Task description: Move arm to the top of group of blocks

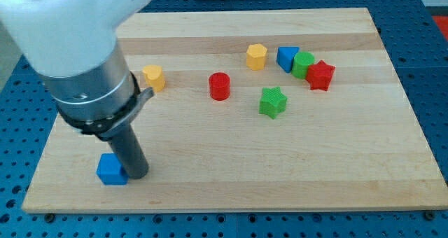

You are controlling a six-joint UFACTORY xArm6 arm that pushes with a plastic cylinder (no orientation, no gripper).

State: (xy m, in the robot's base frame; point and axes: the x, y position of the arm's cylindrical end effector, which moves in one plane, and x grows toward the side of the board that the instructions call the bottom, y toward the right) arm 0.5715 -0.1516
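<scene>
My tip rests on the wooden board at the view's lower left, touching the blue cube just to its left. The rod stands nearly upright and ends plainly — it has no jaws to open or close.

The group of blocks lies well away, up and to the view's right of my tip: a yellow hexagonal block, a blue block, a green block and a red star close together — the last three touching or nearly so. A green star and a red cylinder sit nearer my tip. A yellow block lies straight above it.
</scene>
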